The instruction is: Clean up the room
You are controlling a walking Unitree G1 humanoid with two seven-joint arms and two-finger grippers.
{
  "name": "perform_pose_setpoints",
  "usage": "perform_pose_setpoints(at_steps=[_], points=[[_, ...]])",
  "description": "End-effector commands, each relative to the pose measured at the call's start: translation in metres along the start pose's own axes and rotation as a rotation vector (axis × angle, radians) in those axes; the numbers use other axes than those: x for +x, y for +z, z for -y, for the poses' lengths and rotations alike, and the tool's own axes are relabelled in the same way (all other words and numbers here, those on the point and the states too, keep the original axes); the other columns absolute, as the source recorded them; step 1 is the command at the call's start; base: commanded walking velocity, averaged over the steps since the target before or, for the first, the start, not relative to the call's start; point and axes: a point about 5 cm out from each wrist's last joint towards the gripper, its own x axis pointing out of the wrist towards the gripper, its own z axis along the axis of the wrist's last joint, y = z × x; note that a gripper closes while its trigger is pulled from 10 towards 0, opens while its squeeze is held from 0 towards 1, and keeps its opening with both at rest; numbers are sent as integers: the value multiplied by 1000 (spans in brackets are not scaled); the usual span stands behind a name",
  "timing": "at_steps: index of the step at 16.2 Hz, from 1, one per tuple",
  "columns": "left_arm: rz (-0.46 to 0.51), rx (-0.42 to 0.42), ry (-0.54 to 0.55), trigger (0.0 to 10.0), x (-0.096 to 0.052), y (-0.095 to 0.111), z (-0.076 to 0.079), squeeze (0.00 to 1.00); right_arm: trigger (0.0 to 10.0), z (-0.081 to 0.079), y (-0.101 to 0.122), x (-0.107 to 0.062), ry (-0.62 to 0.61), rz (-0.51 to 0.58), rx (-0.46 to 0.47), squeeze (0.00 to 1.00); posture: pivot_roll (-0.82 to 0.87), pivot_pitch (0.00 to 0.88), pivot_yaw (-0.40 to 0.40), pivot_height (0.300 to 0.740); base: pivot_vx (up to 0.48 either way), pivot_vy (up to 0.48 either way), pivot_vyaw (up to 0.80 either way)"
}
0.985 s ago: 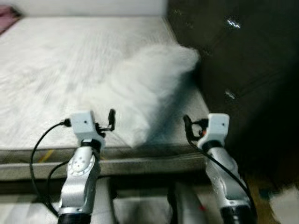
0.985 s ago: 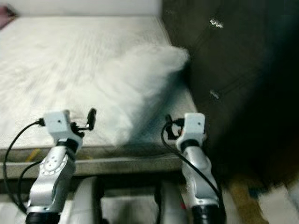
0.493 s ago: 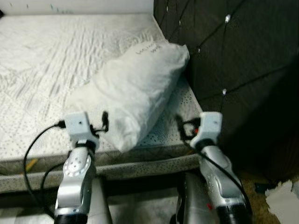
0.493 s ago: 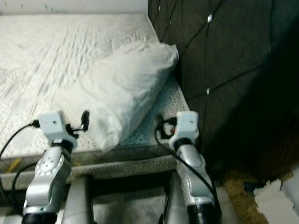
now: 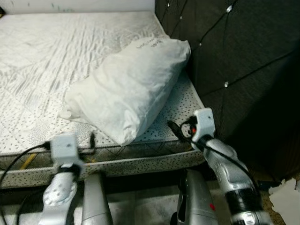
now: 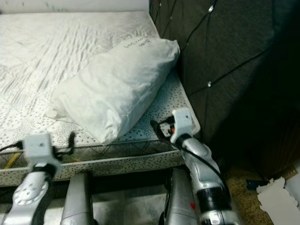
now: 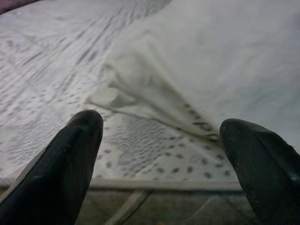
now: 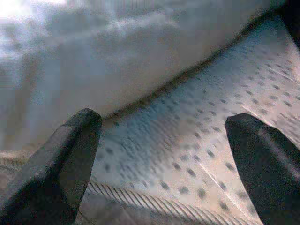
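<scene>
White pillow [image 5: 131,84] lay mid-frame on the bed [image 5: 42,56]; left gripper [image 7: 161,140] and right gripper [image 8: 164,140] hovered below, jaws spread.

I see a bare quilted mattress [image 5: 56,61] filling the upper left, a dark tufted headboard [image 5: 243,61] at right, pale wall [image 5: 79,4] along the top.
</scene>
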Motion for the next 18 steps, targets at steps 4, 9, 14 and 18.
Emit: perform_pose_setpoints(at_steps=[4, 9, 14, 18], points=[[38, 17, -9, 10000, 2, 14, -1, 0, 10000, -7, 10, 11, 79, -22, -16, 0, 121, 43, -12, 497, 0, 0, 400], [39, 24, -46, 10000, 4, 15, -2, 0, 10000, -5, 14, -2, 262, -150, -73, 0, 103, 49, 16, 497, 0, 0, 0], [26, 22, -65, 10000, 8, 14, -3, 0, 10000, 5, 32, -34, 432, -163, -13, 0, 93, 48, 37, 497, 0, 0, 0], [13, 18, -79, 10000, 12, 12, -1, 0, 10000, -14, 34, -63, 618, -181, 55, 0, 75, 43, 45, 497, 0, 0, 0]])
